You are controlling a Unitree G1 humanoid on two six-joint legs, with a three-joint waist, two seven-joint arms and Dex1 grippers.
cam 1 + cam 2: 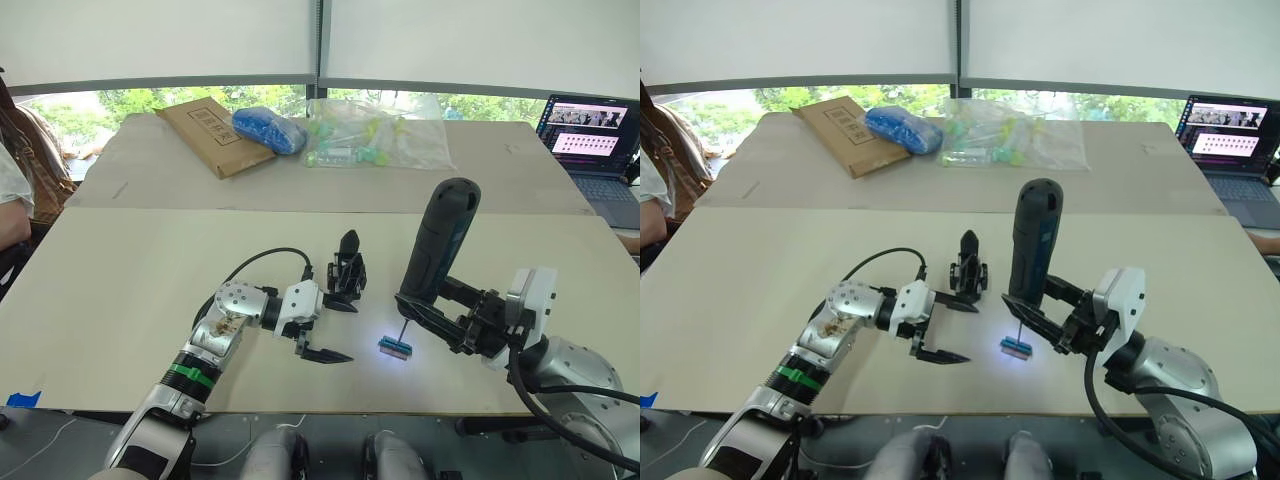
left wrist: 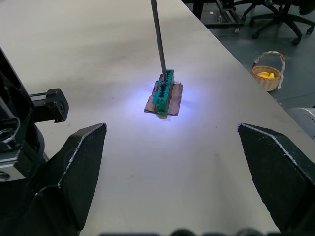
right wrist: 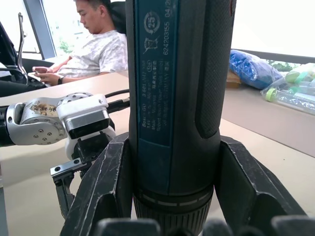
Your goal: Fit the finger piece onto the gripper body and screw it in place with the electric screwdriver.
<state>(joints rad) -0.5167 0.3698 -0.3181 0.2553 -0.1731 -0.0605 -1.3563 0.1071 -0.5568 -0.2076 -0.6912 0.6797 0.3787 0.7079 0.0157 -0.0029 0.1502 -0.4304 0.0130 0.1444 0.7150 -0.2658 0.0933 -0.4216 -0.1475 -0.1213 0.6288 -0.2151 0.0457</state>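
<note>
Screwing not yet begun, by my judgement. My right pincer (image 1: 425, 312) pinches electric screwdriver (image 1: 436, 245) near upright, long axis tilted slightly, bit down onto green block (image 1: 394, 348), lit by its light. My left pincer (image 1: 325, 328) spread wide, empty, just beside gripper body (image 1: 346, 270) standing on desk (image 1: 150, 280), finger pointing up. Finger piece: cannot tell where.

Pale tabletop (image 1: 120, 290), window strip (image 1: 120, 100) with greenery, laptop (image 1: 600, 150) at far right
</note>
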